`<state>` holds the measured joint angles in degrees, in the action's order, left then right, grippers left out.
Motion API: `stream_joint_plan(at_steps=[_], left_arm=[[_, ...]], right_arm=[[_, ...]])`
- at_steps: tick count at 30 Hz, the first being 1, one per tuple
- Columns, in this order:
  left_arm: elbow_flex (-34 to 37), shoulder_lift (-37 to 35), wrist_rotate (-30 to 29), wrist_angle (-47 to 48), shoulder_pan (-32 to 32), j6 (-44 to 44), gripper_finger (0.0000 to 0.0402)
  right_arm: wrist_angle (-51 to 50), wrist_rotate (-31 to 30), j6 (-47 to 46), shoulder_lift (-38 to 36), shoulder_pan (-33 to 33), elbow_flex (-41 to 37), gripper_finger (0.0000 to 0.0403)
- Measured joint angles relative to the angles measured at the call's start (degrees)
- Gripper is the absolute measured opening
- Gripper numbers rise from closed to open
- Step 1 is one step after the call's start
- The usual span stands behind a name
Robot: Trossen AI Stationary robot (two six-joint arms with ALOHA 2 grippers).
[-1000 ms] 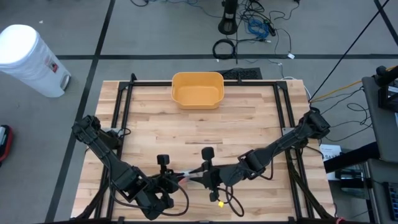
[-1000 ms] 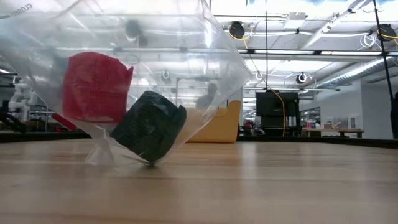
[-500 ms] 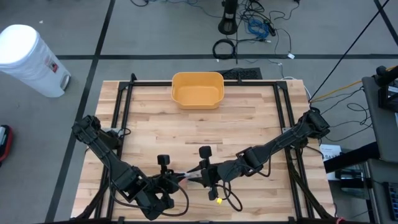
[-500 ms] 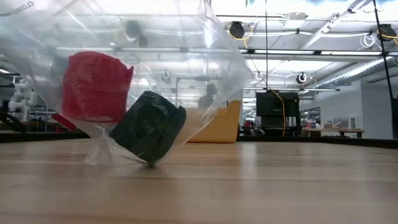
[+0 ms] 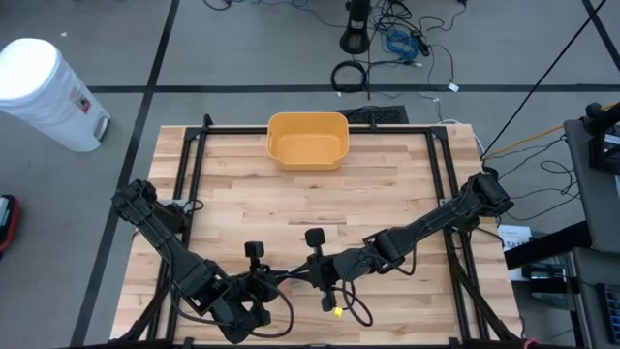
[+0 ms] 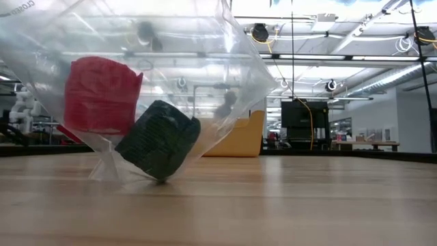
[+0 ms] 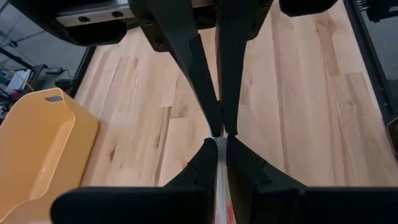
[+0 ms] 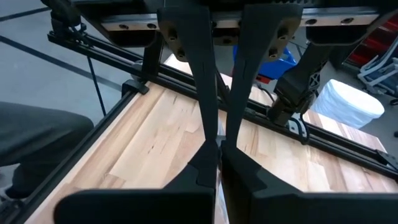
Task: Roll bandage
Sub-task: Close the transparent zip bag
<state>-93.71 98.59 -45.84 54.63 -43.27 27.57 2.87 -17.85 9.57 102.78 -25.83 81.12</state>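
Clear plastic bag [image 6: 136, 82] holding red [image 6: 101, 94] and black bandage rolls [image 6: 158, 140] is hanging near the surface's front edge, both hands, left [image 7: 217, 132] and right [image 8: 219, 144], pinching its rim closed; separating them gently should open it

One clear plastic bag [image 6: 136, 75] at the low view's left holds two bandage rolls, one red [image 6: 102, 96] and one dark green [image 6: 158, 140]; one yellow plastic bin [image 5: 307, 140] sits top centre overhead.
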Motion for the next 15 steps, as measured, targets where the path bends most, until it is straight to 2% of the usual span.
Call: stream_joint_plan(at_steps=[15], left_arm=[[-0.1, 0.0, 0.1, 0.1, -0.3, 0.2, 0.0022]], right_arm=[[-0.7, -4.7, 2.3, -0.7, -2.0, 0.0, 0.0]])
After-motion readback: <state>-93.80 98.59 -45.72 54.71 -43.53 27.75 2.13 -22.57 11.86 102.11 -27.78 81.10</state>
